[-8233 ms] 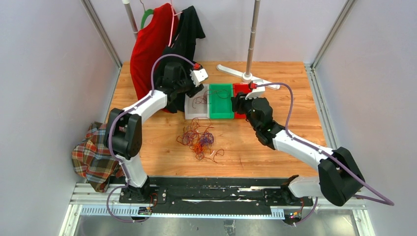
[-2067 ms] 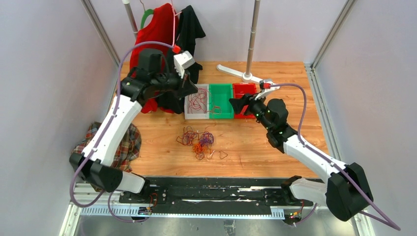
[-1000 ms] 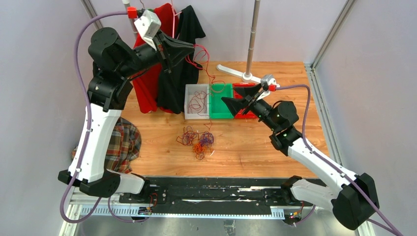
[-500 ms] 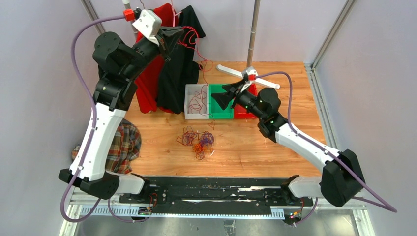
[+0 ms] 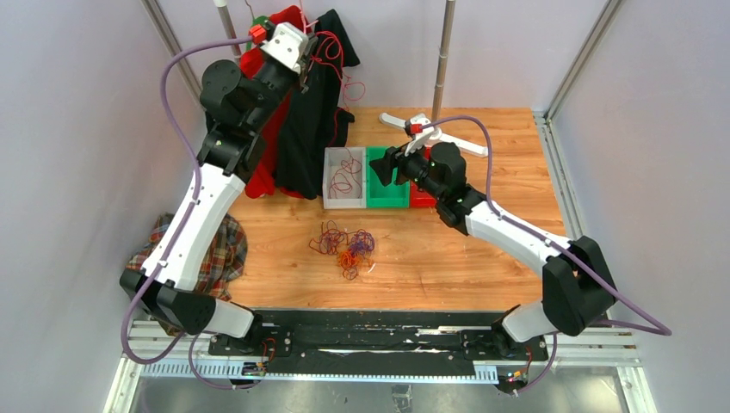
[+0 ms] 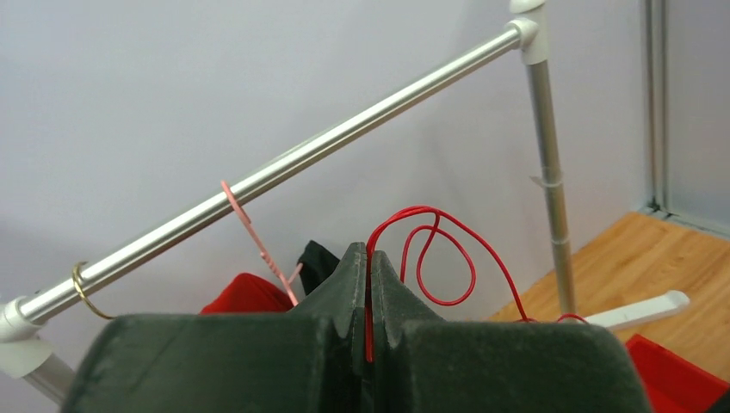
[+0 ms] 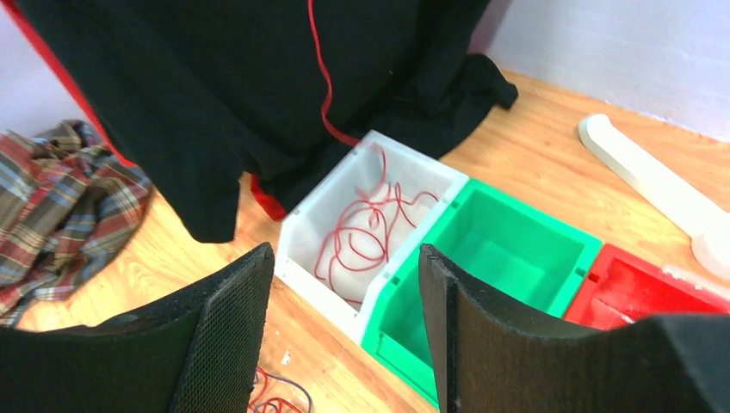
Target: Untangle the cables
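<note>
while high beside the rail [image 6: 344,131], left gripper [image 6: 368,262] tight on red cable [image 6: 418,208]

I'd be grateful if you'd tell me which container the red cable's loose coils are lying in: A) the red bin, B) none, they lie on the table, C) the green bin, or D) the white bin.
D: the right wrist view shows the red cable looped inside the white bin, while the green bin beside it is bare. The cable rises from there to the left hand, which is shut on it.
</note>
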Controlling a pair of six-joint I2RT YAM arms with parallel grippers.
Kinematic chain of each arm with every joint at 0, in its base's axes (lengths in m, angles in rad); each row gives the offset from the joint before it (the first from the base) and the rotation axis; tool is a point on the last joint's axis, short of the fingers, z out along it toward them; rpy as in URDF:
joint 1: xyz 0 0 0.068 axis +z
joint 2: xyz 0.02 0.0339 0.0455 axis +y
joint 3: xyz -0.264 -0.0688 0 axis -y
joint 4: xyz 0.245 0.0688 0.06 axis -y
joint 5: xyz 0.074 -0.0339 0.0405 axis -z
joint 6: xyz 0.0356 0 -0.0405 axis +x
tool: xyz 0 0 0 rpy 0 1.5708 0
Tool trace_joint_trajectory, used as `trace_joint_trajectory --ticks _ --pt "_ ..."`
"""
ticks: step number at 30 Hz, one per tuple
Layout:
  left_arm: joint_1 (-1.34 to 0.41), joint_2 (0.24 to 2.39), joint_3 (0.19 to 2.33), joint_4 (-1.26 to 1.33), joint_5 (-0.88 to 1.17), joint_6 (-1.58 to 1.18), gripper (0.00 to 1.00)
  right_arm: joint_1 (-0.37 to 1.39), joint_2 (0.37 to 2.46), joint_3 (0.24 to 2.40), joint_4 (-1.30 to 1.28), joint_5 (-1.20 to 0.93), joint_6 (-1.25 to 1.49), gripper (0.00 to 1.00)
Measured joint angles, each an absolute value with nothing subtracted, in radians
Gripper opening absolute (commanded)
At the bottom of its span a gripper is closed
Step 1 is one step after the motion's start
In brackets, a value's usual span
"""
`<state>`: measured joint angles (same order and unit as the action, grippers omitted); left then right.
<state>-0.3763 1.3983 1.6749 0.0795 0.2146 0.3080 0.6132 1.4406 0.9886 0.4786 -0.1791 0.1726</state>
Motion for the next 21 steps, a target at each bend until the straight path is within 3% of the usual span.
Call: trace_joint_trajectory --ticks 21 --pt "-0.376 1.454 1.437 0.129 0.19 0.355 0.0 0.613 1.431 0.982 0.357 0.01 0.141 0.63"
